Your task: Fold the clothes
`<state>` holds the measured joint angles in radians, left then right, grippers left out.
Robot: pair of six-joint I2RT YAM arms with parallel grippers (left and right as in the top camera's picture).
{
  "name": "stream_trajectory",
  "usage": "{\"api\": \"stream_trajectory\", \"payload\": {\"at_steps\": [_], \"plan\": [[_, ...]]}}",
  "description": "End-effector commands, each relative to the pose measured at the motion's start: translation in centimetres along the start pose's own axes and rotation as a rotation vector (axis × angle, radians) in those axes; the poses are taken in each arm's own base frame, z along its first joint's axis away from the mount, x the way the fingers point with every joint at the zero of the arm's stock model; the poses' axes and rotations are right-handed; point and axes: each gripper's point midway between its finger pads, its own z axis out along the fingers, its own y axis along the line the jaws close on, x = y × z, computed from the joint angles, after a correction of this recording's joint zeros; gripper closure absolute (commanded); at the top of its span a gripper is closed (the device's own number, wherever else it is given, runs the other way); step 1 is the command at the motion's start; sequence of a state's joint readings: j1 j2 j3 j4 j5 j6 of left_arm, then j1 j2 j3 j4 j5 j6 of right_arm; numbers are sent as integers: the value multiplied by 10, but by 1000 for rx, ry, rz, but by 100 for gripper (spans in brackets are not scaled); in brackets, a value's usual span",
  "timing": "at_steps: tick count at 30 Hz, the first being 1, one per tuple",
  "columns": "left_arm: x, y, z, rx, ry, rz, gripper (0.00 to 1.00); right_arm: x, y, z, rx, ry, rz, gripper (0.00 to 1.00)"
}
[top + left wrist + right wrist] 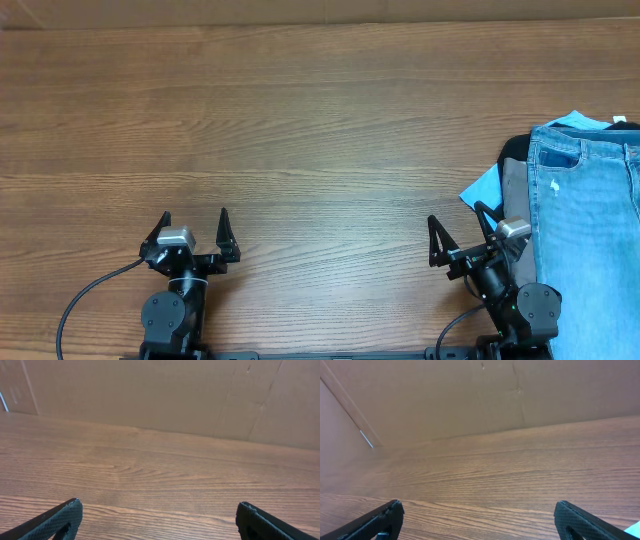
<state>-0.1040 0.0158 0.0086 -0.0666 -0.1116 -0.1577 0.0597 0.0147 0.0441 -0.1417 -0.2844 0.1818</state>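
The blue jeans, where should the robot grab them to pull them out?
Probably the waistband corner of the jeans, with the open right gripper coming from the middle of the table. The jeans lie flat on grey-beige trousers and run off the picture's edge, so that near corner is the easiest loose edge to reach.

Both arms are matt black. The left claw and the right claw each end in two slim, pointed black fingers, which show a fine woven texture close up. A small silver-grey block sits on each wrist, with round black joint housings behind it. A thin black cable curves off the left arm, and another loops by the right.
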Motion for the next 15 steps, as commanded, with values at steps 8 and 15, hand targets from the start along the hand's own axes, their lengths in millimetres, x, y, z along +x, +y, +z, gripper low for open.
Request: {"api": "stream_trajectory", "payload": {"at_steps": [8, 15], "plan": [[0, 1, 0, -4, -5, -15, 0, -8, -46, -10, 288, -18, 64, 0], [0, 1, 0, -4, -5, -15, 0, 8, -50, -11, 307, 50, 75, 0]]}}
